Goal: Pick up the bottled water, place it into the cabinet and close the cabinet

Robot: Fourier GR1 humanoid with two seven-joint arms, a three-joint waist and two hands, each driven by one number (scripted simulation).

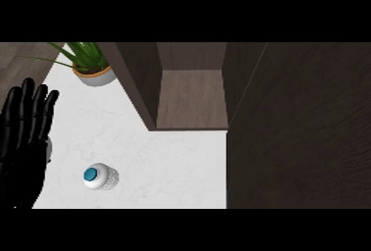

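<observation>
The bottled water (99, 177) stands upright on the white counter (159, 157), seen from above as a pale ribbed bottle with a blue cap, at the lower left. My left hand (23, 132) rests open at the left edge, fingers straight and pointing up, a short way left of the bottle and not touching it. The cabinet (190, 98) is open at the top centre, its brown shelf bare. Its dark door (297, 127) stands swung out and fills the right side. My right hand is nowhere in view.
A potted green plant (91, 66) in a pale pot sits at the counter's far left, next to the cabinet's left wall (138, 83). The open door hides everything to the right.
</observation>
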